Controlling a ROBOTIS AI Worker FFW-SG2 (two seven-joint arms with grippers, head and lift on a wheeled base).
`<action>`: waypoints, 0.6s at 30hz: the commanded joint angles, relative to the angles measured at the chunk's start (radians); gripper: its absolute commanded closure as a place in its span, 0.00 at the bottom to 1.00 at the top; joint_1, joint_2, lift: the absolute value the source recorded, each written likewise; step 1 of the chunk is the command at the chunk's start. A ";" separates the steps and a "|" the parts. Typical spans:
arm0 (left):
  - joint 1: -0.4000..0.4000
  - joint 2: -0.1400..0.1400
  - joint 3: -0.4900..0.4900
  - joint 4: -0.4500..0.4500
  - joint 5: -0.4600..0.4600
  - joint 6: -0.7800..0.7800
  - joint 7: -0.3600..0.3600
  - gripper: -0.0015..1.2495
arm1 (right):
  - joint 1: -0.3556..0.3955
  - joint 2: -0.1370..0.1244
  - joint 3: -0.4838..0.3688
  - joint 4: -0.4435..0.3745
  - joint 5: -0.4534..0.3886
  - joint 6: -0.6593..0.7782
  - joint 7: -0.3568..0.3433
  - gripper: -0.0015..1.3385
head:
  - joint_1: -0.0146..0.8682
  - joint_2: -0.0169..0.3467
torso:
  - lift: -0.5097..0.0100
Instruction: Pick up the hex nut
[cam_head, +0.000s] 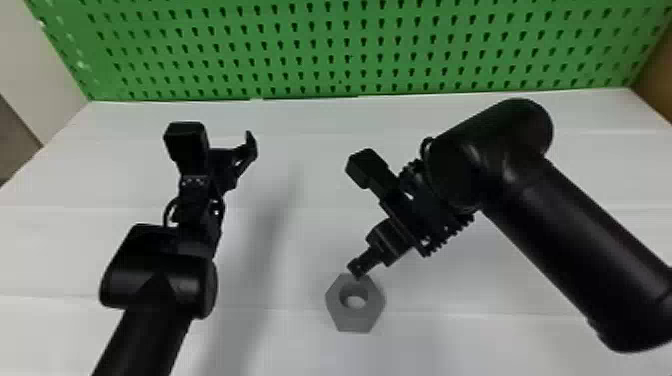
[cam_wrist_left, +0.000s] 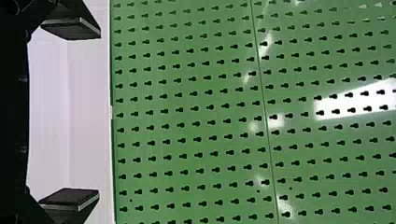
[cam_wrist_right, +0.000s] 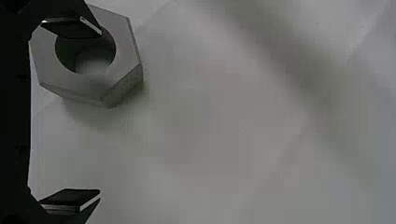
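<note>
The grey hex nut (cam_head: 352, 317) lies flat on the white table, in the lower middle of the head view. Just behind it is my right gripper (cam_head: 356, 272), a finger overlapping the nut's back edge there. In the right wrist view my right gripper (cam_wrist_right: 72, 116) is open, one finger over the hole of the hex nut (cam_wrist_right: 123, 51), the other well off to its side; whether that finger touches the nut I cannot tell. My left gripper (cam_head: 230, 142) is parked farther back at the left; in the left wrist view this left gripper (cam_wrist_left: 70, 112) stands open with nothing between its fingers.
A green pegboard (cam_head: 320, 50) rises along the back of the white table (cam_head: 300, 150). A brown panel (cam_head: 655, 75) stands at the far right, and a pale wall (cam_head: 45, 75) at the left. The right forearm stretches over the table's right half.
</note>
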 joint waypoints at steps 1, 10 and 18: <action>-0.003 0.000 -0.001 0.001 0.000 0.000 0.000 0.07 | -0.002 0.003 0.017 0.026 -0.005 0.003 0.000 0.07 | 0.91 0.46 | 0.82; -0.008 0.000 -0.002 0.002 0.000 0.000 0.000 0.07 | -0.007 0.006 0.037 0.059 -0.009 0.003 0.000 0.07 | 0.91 0.46 | 0.82; -0.009 0.000 -0.004 0.006 0.002 0.000 0.000 0.07 | -0.011 0.012 0.049 0.092 -0.011 0.003 0.000 0.07 | 0.91 0.46 | 0.82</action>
